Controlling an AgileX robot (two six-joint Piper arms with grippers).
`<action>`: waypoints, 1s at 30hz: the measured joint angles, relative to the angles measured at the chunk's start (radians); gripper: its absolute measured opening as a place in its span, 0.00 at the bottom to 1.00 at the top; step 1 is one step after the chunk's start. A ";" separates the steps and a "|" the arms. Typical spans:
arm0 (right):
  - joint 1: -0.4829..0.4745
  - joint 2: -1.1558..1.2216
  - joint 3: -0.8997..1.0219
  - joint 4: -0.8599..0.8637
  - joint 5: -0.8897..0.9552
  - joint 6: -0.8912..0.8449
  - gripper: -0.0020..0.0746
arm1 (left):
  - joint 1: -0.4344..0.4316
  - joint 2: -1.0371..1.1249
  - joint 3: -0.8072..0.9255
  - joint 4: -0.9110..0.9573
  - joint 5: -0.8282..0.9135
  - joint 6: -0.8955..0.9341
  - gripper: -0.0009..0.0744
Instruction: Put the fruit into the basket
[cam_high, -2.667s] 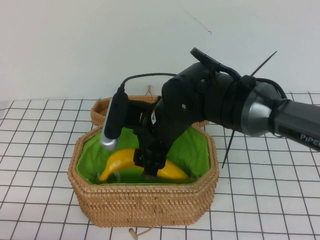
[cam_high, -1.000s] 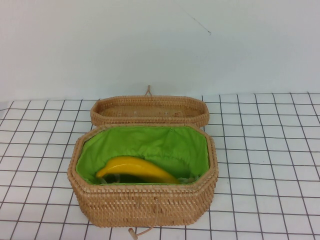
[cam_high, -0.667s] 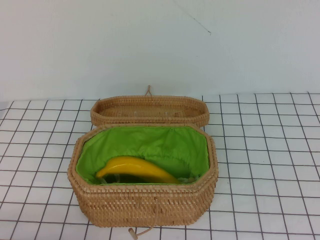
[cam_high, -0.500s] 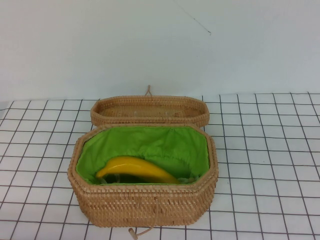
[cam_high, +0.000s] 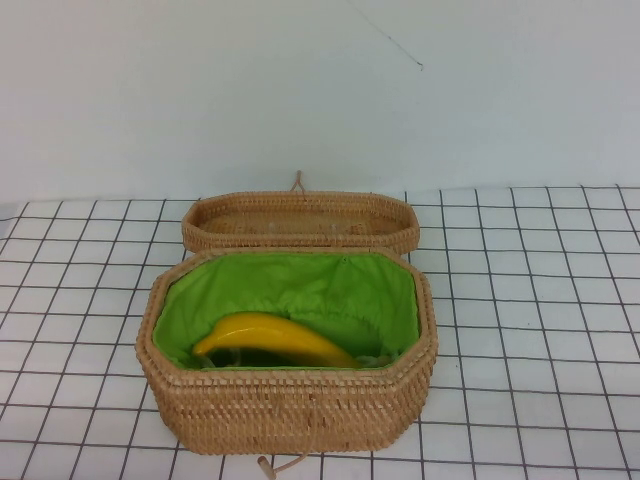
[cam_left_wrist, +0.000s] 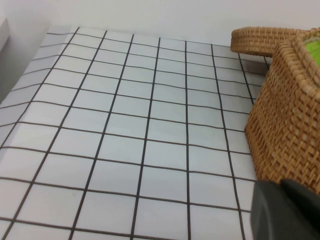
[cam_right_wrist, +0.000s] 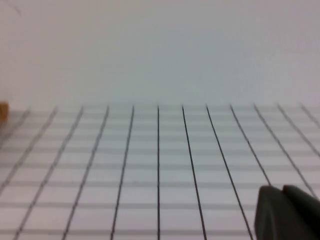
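Note:
The yellow banana (cam_high: 270, 340) lies inside the deep wicker basket (cam_high: 290, 405) with green lining, near its front wall, held by nothing. Neither arm shows in the high view. My left gripper (cam_left_wrist: 283, 200) is shut and empty, high over the table beside the basket's outer wall (cam_left_wrist: 290, 125). My right gripper (cam_right_wrist: 283, 205) is shut and empty over bare gridded table, away from the basket.
The shallow unlined woven lid (cam_high: 300, 215) lies just behind the basket; it also shows in the left wrist view (cam_left_wrist: 260, 40). White gridded table (cam_high: 540, 300) lies to both sides. A white wall stands behind.
The right arm, which was down in the basket at the banana, has left the high view. The banana stays in the basket, tilted slightly differently. Nothing in the high view has moved in the last second.

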 joint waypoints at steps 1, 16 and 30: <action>0.000 0.000 0.002 0.002 0.060 -0.001 0.02 | 0.000 0.000 0.000 0.000 0.000 0.000 0.01; 0.000 0.000 0.002 0.009 0.173 -0.009 0.02 | 0.000 0.000 0.000 0.000 0.000 0.000 0.01; 0.000 0.000 0.002 0.009 0.173 -0.009 0.02 | 0.000 0.000 0.000 0.000 0.000 0.000 0.01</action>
